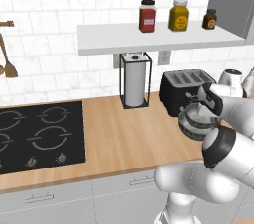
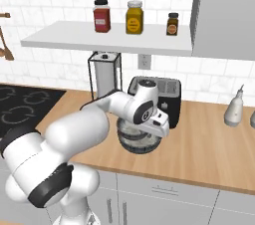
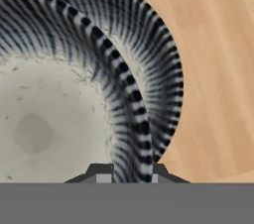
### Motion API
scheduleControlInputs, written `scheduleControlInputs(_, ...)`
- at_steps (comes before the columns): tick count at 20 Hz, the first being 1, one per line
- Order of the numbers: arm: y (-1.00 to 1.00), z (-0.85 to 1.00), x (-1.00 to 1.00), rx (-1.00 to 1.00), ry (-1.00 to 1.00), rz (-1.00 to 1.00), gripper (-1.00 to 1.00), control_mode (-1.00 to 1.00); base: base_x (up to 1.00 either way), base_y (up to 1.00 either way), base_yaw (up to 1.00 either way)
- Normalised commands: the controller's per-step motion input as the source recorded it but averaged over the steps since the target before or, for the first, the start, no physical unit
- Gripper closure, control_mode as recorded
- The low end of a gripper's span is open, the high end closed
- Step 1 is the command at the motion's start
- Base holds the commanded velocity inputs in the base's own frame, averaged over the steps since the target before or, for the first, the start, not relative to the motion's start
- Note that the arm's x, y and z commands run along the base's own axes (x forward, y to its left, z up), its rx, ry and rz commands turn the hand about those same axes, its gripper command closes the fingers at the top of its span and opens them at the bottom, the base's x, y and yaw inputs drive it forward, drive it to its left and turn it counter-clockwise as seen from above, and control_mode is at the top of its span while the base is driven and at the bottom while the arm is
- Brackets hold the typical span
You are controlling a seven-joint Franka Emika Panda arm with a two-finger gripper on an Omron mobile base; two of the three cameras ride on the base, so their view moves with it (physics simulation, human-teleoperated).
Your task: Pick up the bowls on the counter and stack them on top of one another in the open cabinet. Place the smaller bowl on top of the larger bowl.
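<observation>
My gripper [image 1: 202,105] [image 2: 160,130] [image 3: 130,177] is shut on the rim of a dark grey ribbed bowl [image 1: 197,123] [image 2: 137,139] [image 3: 44,119] with a pale inside. The bowl hangs low over the wooden counter [image 1: 119,139] [image 2: 209,144], just in front of the toaster. In the hand view a second ribbed ring [image 3: 166,69] curves outside the gripped rim; I cannot tell whether it is another bowl. Which of the two bowls I hold is not clear. The open cabinet, a white shelf [image 1: 109,39] [image 2: 64,37], hangs above and to the left.
Three jars [image 1: 147,16] [image 2: 101,16] stand on the shelf's right part. A black toaster [image 1: 186,89] [image 2: 172,92], a paper-towel holder [image 1: 134,82] [image 2: 104,77] and a grey bottle [image 2: 234,109] sit on the counter. The black stovetop [image 1: 42,136] lies left. A tall grey cabinet [image 2: 224,10] bounds the shelf's right end.
</observation>
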Motion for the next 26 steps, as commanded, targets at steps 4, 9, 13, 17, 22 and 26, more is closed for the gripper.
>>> scheduleControlInputs(4, 0.0, -0.45, 0.0, 0.0, 0.0, 0.0, 1.0, -1.0, 0.0, 0.0, 0.0)
scheduleControlInputs(9, 0.0, -0.36, 0.0, 0.0, 0.0, 0.0, 1.0, -1.0, 0.0, 0.0, 0.0)
scheduleControlInputs(13, 0.0, -0.04, 0.0, 0.0, 0.0, 0.0, 1.0, -1.0, 0.0, 0.0, 0.0)
scheduleControlInputs(17, 0.0, 0.0, 0.11, 0.0, -0.02, 0.0, 1.0, -1.0, 0.0, 0.0, 0.0)
scheduleControlInputs(22, 0.0, 0.05, 0.27, 0.0, -0.03, 0.0, 1.0, -1.0, 0.0, 0.0, 0.0)
scheduleControlInputs(26, 0.0, 0.04, 0.28, 0.0, -0.01, 0.0, 1.0, -1.0, 0.0, 0.0, 0.0)
